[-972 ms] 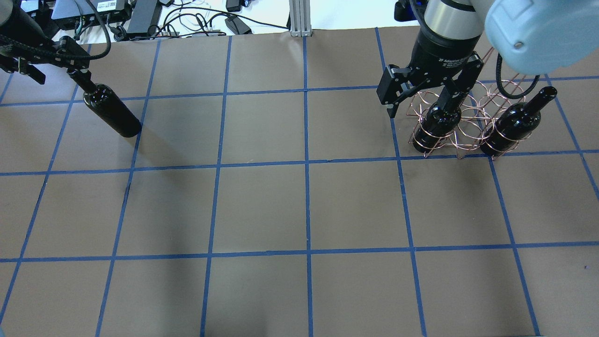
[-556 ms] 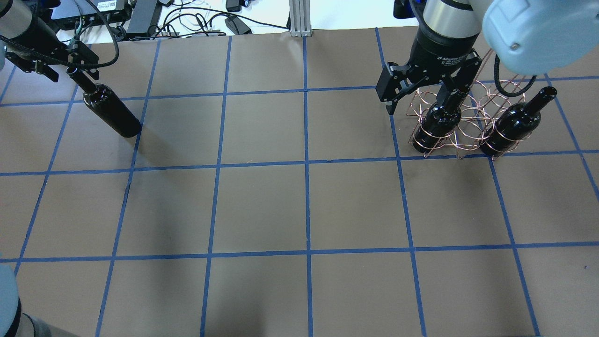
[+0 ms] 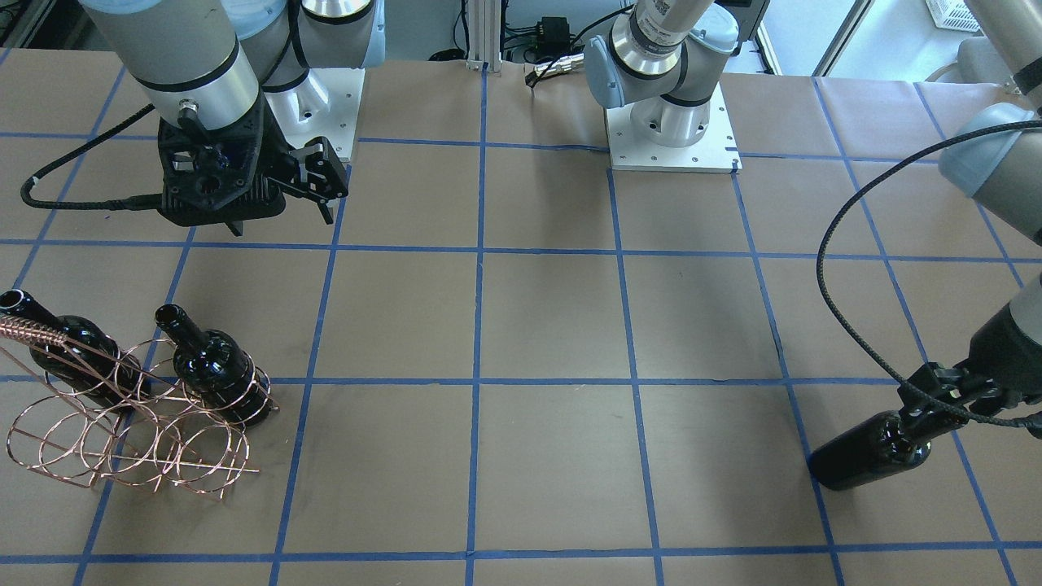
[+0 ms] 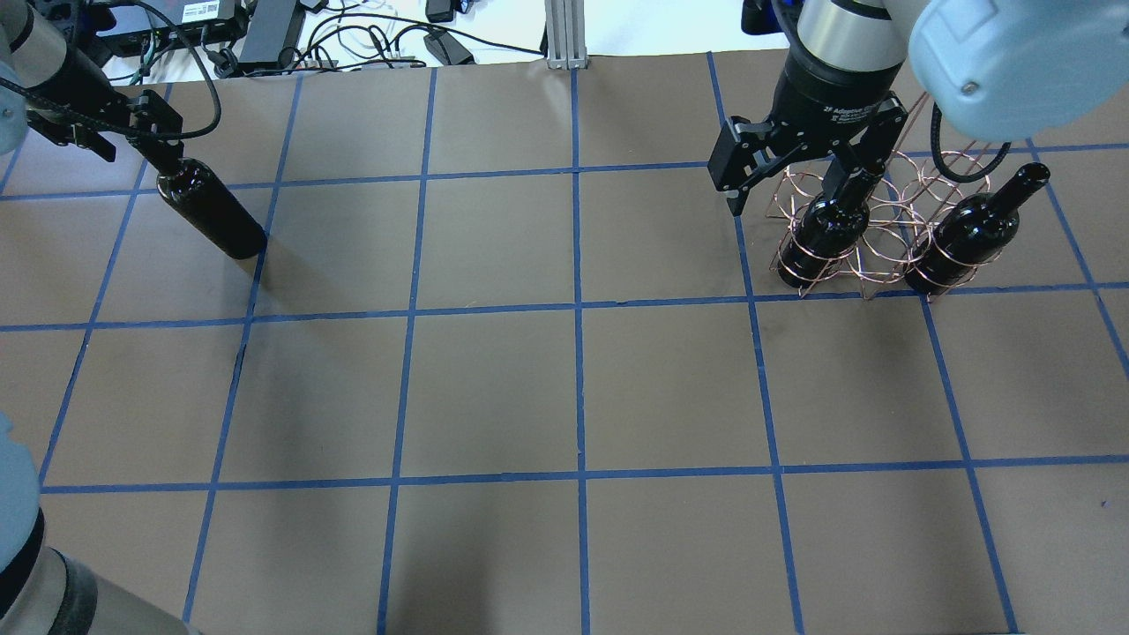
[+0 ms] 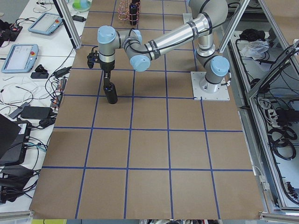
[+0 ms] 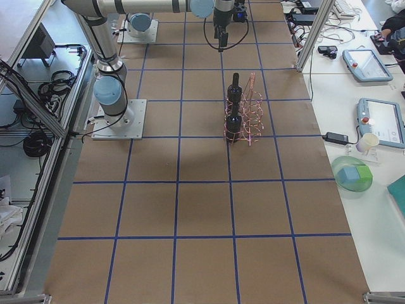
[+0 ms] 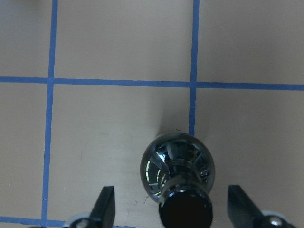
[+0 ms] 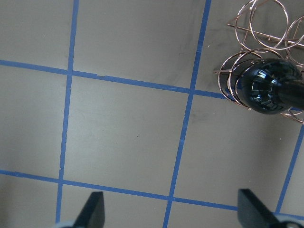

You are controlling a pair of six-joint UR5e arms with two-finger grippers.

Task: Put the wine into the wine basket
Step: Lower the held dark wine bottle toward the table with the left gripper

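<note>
Two bottles [image 3: 216,370] are already set in the wine basket [image 3: 130,443], but the last wine [image 4: 210,210] is left standing on the counter [image 4: 494,397] well apart, its neck framed by wide-open left fingers [image 7: 107,206], and nothing is held by the open right fingers [image 8: 92,209].

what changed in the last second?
Left gripper, open around the neck of the free bottle, turned as its forearm swung toward the far edge; its elbow entered the overhead view. Right gripper, open, barely shifted. Free bottle, racked bottles and wine basket unmoved.

Silver arms [image 3: 175,57], pale-blue joint caps [image 4: 997,62], black right pincer [image 4: 788,205] bearing white, perhaps brand, lettering [image 4: 847,113].
</note>
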